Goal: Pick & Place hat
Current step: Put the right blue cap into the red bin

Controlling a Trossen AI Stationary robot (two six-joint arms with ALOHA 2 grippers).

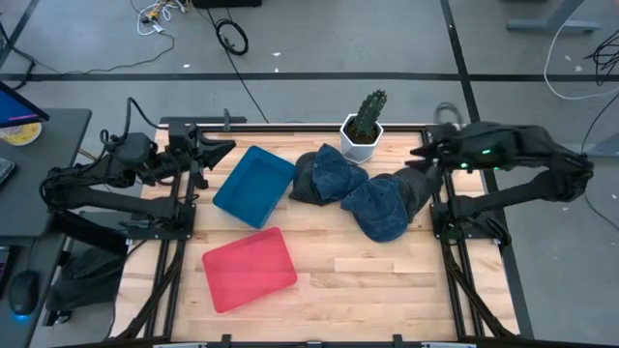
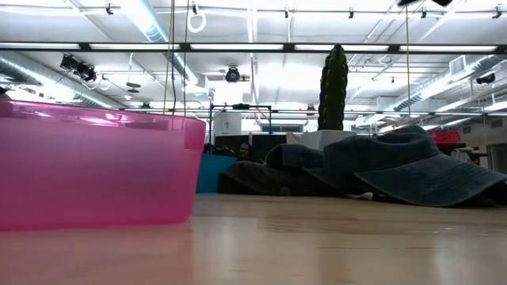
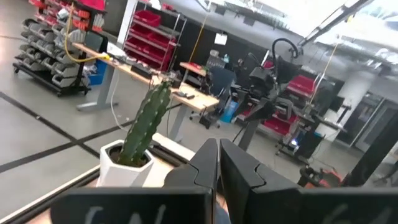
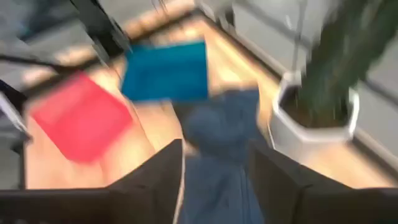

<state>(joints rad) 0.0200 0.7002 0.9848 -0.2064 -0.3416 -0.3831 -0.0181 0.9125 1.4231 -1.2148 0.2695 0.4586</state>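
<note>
Two blue denim hats lie on the wooden table, brims down. One hat (image 1: 329, 176) sits near the middle of the far side. The other hat (image 1: 382, 206) lies to its right, and the two overlap; both show in the low view (image 2: 412, 170). My right gripper (image 1: 427, 155) hangs above the table's far right edge, open, slanting down toward the hats (image 4: 217, 130), with nothing between its fingers. My left gripper (image 1: 230, 147) is shut and level above the far left edge, holding nothing; its shut fingers (image 3: 217, 168) point past the cactus.
A blue bin (image 1: 253, 186) stands left of the hats, and a red bin (image 1: 249, 268) stands nearer the front. A cactus in a white pot (image 1: 363, 130) stands at the far edge, just behind the hats. Bare tabletop (image 1: 387, 280) lies at the near right.
</note>
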